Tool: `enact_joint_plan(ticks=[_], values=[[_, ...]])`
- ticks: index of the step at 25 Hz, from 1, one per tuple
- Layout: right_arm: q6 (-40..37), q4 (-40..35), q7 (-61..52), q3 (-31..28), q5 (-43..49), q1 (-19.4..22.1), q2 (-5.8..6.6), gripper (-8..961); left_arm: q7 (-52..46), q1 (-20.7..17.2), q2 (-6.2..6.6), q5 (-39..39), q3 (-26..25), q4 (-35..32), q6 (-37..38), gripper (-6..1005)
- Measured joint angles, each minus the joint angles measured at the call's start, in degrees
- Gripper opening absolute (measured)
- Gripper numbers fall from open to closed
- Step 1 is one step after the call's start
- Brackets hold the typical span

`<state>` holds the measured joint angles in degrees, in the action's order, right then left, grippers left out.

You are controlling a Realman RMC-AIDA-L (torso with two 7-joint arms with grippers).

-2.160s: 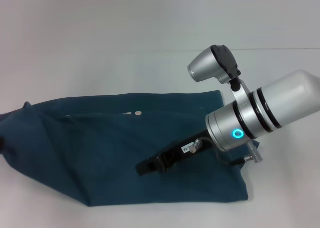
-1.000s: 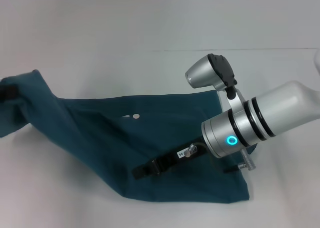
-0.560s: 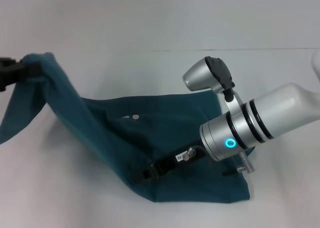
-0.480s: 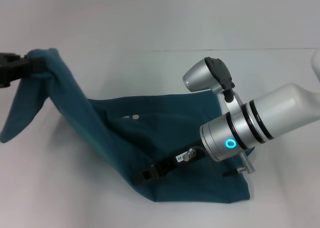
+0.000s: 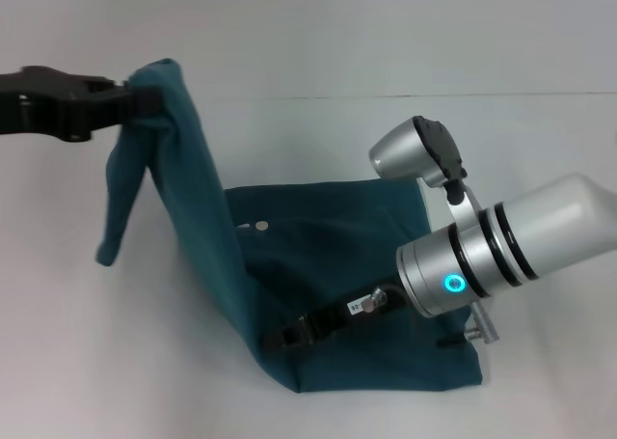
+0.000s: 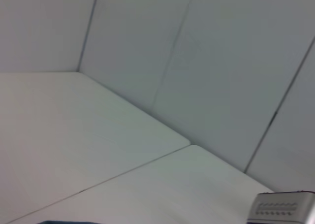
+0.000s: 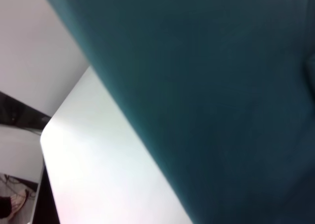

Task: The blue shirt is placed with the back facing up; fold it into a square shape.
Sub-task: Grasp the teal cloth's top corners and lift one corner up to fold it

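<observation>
teal blue shirt (image 5: 318, 265) lifted, left gripper (image 5: 130, 101) clamped on it; right gripper (image 5: 280, 341) fingers unclear

The shirt (image 5: 318, 256) is plain dark teal-blue with 2 small pale dots, the desk (image 5: 540, 150) white, the left pincer (image 5: 135, 101) black, and the right arm (image 5: 501, 251) silver with black bands and a glowing cyan ring.

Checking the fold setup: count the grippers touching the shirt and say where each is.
2: the left gripper holds the blue shirt up by its left end; the right gripper holds up its near edge.
</observation>
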<state>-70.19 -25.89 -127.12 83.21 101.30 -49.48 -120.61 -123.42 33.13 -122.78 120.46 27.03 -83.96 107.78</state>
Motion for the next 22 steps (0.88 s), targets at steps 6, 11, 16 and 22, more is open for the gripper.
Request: enact_joint_plan(ticks=[6,11,16,22], values=[[0.67,-0.59,0.11,-0.37,-0.1,1.97,0.13,31,0.46,0.04,-1.01,-2.22,6.13,1.31,-1.13,104],[0.7,-0.66,1.29,-0.5,-1.05,3.5,0.26,31,0.13,-0.18,-1.37,-6.03,9.81,3.01,-1.94,105],[0.7,-1.0,2.25,-0.89,-1.6,5.14,0.4,31,0.07,-0.7,-1.4,-9.63,12.16,5.13,-2.33,104],[0.67,-1.48,3.19,-1.44,-1.6,6.37,0.41,31,3.14,-1.58,-1.42,-14.28,14.57,10.07,-2.24,105]])
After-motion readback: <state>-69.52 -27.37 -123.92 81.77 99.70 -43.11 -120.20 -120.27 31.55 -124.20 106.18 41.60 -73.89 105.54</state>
